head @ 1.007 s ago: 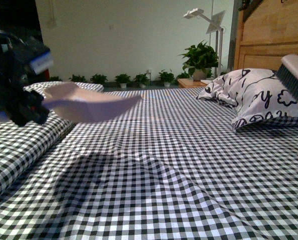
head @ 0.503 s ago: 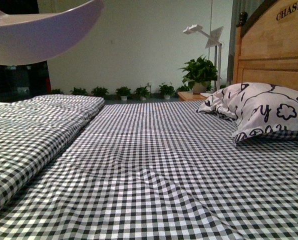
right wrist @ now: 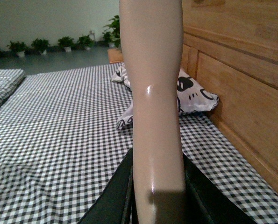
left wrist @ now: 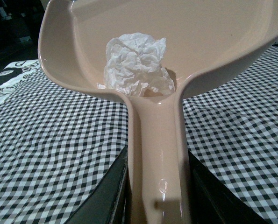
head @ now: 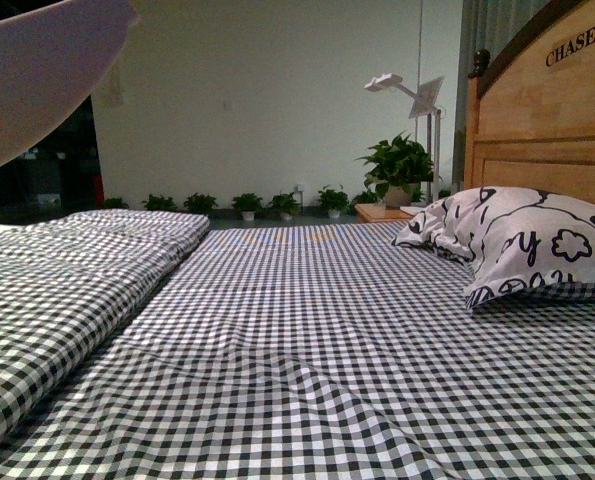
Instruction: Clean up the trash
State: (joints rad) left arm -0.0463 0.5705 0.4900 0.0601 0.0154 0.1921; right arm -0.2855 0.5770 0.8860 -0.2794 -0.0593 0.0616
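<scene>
A small crumpled wad of white paper (left wrist: 136, 66) is seen lying inside the pan of a pink plastic dustpan (left wrist: 157, 135), at the back of the pan just ahead of where the handle begins. The dustpan's long handle is clamped between the dark jaws of the left gripper (left wrist: 158, 196), which is closed on it; the pan extends away from the gripper, and the wad sits a short way beyond the jaws along the handle's line. Below the dustpan, the black-and-white checked bedsheet (head: 317, 330) is spread across the bed.

In the front view, only the pale underside of the dustpan is shown, raised at the upper left corner, well above the sheet.

The right gripper (right wrist: 155, 196) is closed on a smooth pale pink handle (right wrist: 153, 93) that rises away from it; what is at the handle's far end cannot be told. Beyond this gripper, a black-and-white patterned pillow (head: 522, 240) is seen resting on the sheet beside the wooden headboard (head: 552, 110). A row of small potted plants (head: 267, 203) is lined along the far wall.
</scene>
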